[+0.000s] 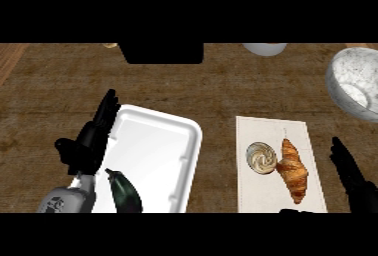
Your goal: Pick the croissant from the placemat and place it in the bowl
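The croissant on the placemat looks light, flaky and crushable; best taken across its thick middle. The right hand beside it has straight fingers, holding nothing.

No legible text (none anywhere).

Bare counter separates croissant and bowl.

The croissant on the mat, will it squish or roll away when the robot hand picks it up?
The croissant looks flaky and puffy, so it would probably squash or crumble a little if squeezed. It is long and tapered, lying flat on the placemat, so it seems unlikely to roll. It is probably light for its size.
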`<action>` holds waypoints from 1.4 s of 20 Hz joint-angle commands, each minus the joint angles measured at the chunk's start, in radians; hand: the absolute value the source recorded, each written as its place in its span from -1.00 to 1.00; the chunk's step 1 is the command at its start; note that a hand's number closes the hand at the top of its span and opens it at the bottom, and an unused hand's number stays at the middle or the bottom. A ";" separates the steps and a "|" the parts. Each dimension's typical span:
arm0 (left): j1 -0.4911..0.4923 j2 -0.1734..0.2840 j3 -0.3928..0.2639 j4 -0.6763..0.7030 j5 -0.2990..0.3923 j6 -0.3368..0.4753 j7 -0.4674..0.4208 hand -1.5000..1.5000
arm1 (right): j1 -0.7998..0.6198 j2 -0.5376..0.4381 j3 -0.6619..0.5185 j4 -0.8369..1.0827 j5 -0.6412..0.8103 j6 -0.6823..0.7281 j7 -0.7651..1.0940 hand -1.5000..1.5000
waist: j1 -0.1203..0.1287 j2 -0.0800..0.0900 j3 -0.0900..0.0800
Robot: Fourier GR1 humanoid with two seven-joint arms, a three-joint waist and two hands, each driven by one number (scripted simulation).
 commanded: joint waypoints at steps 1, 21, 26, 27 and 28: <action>-0.013 -0.007 0.014 -0.036 -0.007 -0.024 0.046 0.00 | -0.010 0.053 0.011 0.019 -0.003 0.002 -0.004 -1.00 | 0.000 0.000 0.000; -0.028 -0.070 0.065 0.040 -0.064 -0.054 -0.007 0.00 | -0.107 0.101 -0.021 0.384 0.198 -0.071 -0.119 -1.00 | 0.001 0.001 0.000; -0.043 -0.105 0.050 0.032 -0.101 -0.036 0.024 0.00 | -0.139 0.080 -0.059 0.442 0.128 0.008 -0.165 -1.00 | 0.000 0.001 0.000; 0.049 -0.057 0.076 -0.068 -0.056 -0.091 0.011 0.00 | -0.192 0.100 -0.045 0.455 0.138 0.005 -0.125 -1.00 | 0.004 0.000 0.000; 0.041 -0.078 0.071 -0.019 -0.073 -0.086 -0.020 0.00 | -0.137 0.101 -0.042 0.439 0.147 0.001 -0.155 -1.00 | 0.002 0.000 0.000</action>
